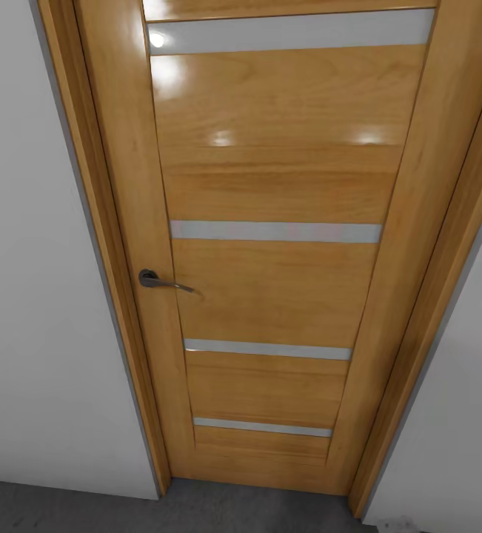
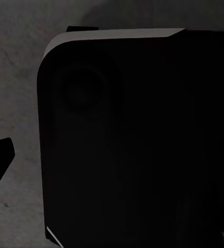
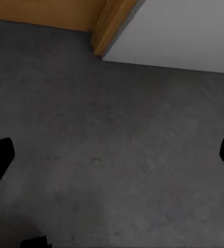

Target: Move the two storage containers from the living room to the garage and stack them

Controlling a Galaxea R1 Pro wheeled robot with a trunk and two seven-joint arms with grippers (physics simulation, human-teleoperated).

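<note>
Hanging over the dark grey concrete floor (image 3: 112, 170), your right gripper (image 3: 112, 160) has its fingers spread wide and empty; the left fingers' state can't be told behind a dark housing (image 2: 138, 144). No storage container is in sight, so line up squarely on the closed wooden door (image 1: 270, 281) and reach its lever handle (image 1: 163, 281) before pushing on.

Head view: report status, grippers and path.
Right gripper open, empty, over grey floor. Left gripper state unclear. Closed wooden door ahead, handle untouched.
</note>
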